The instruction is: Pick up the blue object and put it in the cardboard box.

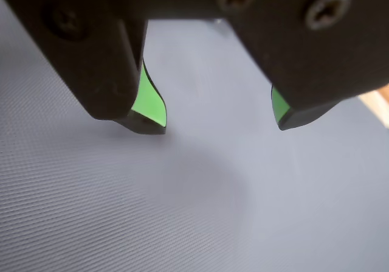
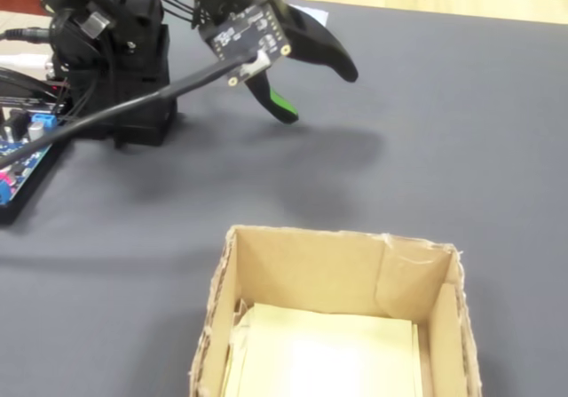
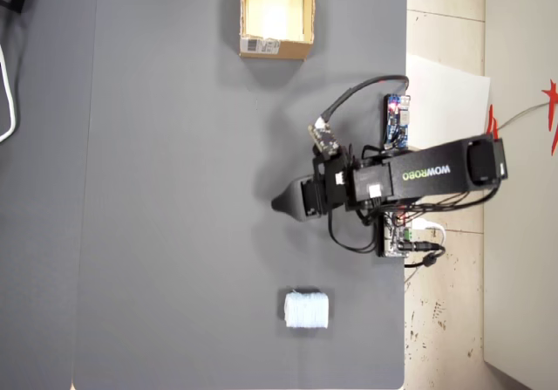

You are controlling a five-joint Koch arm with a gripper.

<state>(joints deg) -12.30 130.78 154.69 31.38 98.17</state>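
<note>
The blue object [image 3: 306, 310], a pale ribbed block, lies on the grey mat near the bottom edge of the overhead view, well below my gripper [image 3: 281, 203]. It does not show in the other two views. The cardboard box [image 3: 275, 15] stands open at the top of the overhead view, with a white label on its near side; in the fixed view the cardboard box [image 2: 311, 268] fills the foreground. My gripper [image 1: 220, 125] is open above bare mat, its green-padded fingers [image 1: 151, 101] wide apart with nothing between them. In the fixed view my gripper [image 2: 315, 91] hovers beyond the box.
The arm's base [image 3: 410, 176] sits at the mat's right edge with small circuit boards [image 3: 397, 119] and cables beside it. A white sheet [image 3: 453, 93] lies off the mat on the floor. In the fixed view a blue board [image 2: 27, 157] lies at the left.
</note>
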